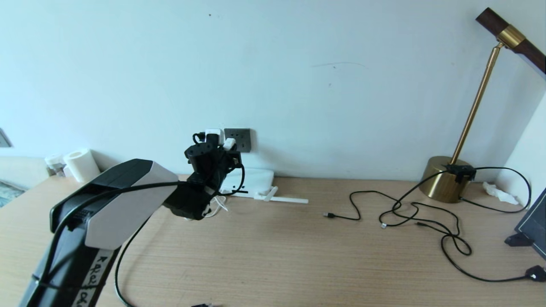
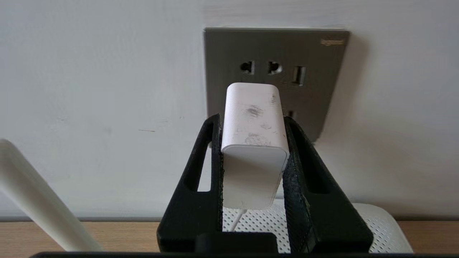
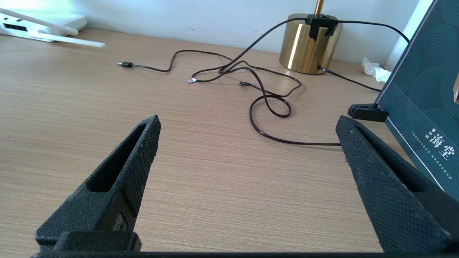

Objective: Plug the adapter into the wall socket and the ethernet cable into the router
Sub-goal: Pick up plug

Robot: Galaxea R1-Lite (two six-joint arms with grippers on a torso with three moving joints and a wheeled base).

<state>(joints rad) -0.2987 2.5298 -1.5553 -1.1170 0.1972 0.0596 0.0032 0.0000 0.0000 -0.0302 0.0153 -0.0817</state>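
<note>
My left gripper (image 2: 252, 120) is shut on the adapter (image 2: 251, 157), a small white rounded block with a thin white cord hanging from its near end. It holds the adapter in front of the lower part of the dark grey wall socket (image 2: 276, 53), still short of it. The white router (image 1: 251, 179) lies on the desk right below the wall socket, one antenna (image 1: 283, 199) flat beside it. A thick black cable (image 1: 121, 260), apparently the ethernet cable, runs along the desk's front left. My right gripper (image 3: 247, 122) hovers open low over bare desk.
A brass lamp (image 1: 443, 183) stands at the back right with thin black cords (image 1: 426, 217) tangled on the desk before it. A dark box (image 3: 423, 89) leans at the far right. A paper roll (image 1: 81, 164) sits back left.
</note>
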